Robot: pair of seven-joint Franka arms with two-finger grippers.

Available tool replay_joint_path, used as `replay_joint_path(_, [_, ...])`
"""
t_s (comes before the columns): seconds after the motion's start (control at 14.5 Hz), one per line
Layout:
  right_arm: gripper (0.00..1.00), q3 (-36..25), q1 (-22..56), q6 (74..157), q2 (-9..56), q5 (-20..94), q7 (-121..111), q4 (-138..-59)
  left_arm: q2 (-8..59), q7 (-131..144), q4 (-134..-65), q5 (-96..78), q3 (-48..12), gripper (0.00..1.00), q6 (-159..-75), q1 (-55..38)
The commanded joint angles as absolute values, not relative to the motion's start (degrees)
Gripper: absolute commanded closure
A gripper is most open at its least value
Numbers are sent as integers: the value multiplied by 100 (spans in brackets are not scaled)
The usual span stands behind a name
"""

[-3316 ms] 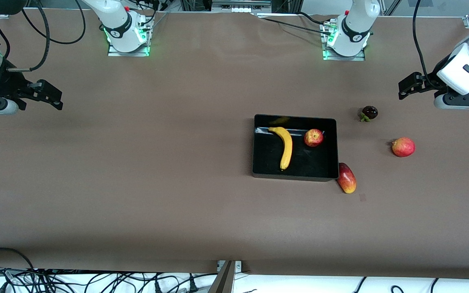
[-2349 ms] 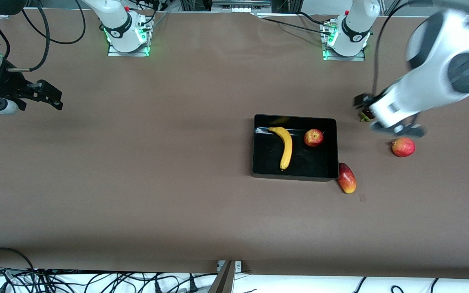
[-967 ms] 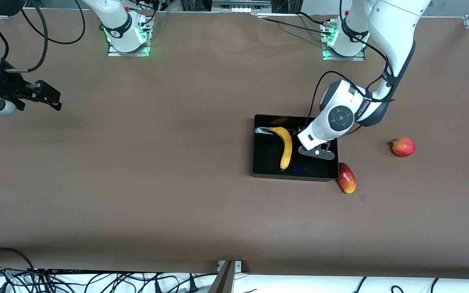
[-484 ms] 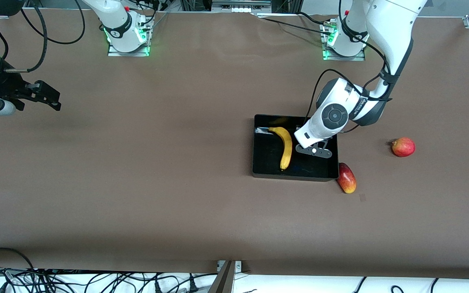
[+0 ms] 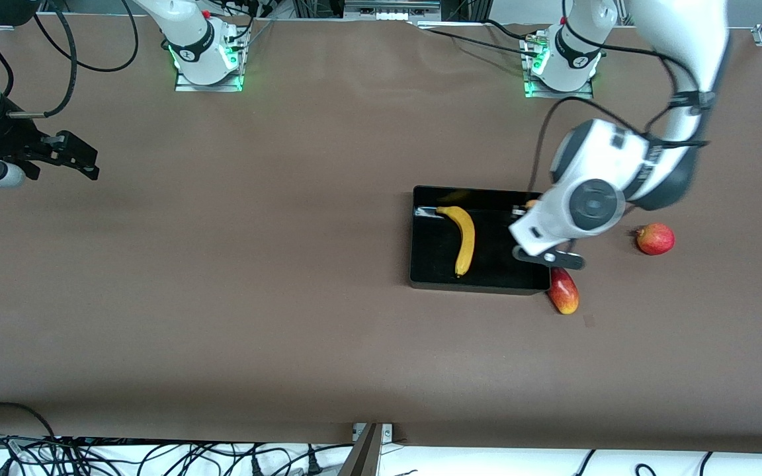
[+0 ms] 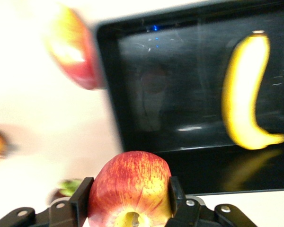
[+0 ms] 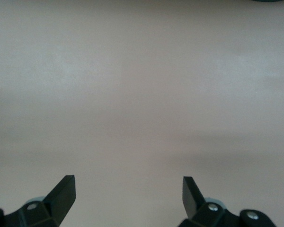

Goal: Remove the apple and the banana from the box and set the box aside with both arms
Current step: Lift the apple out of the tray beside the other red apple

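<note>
Your left gripper is clamped on the apple, its two black fingers pressed against the fruit's sides, and it hangs in the air over the edge of the box at the left arm's end of that tray. In the front view the left arm's white wrist covers the gripper and the apple, so you only see the grip from the left wrist view. The banana lies flat inside the box, toward the right arm's end of it, with its stem end farther from the front camera than its tip. The elongated red-yellow fruit rests on the table just beside the box's corner that is nearest the front camera at the left arm's end; whether it touches the wall you cannot tell. The round red fruit sits on the table well apart from the box, toward the left arm's end. The dark fruit shows only as a blurred patch by the left gripper's finger. Your right gripper waits near the right arm's end of the table, with its fingers spread apart and holding nothing.
</note>
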State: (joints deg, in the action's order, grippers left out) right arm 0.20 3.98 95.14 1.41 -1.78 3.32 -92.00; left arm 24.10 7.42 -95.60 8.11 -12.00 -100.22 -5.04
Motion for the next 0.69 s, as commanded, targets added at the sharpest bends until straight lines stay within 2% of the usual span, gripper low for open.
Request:
replay_joint_path(0.0, [0, 53, 325, 9483, 185, -62, 343, -9088, 2522, -349, -9562, 1457, -1222, 84, -9967, 148])
replay_joint_path(0.21, [0, 53, 325, 9483, 185, -62, 343, -9088, 2426, -475, -10324, 1890, -1248, 83, -10675, 543])
replay_joint_path(0.41, [0, 62, 325, 9483, 185, -62, 343, -9088, 2286, -475, -11475, 1890, -1283, 83, -12019, 800])
replay_joint_path(0.62, [0, 62, 325, 9483, 185, -53, 343, -9088, 2285, -475, -11970, 1890, -1283, 83, -12786, 870])
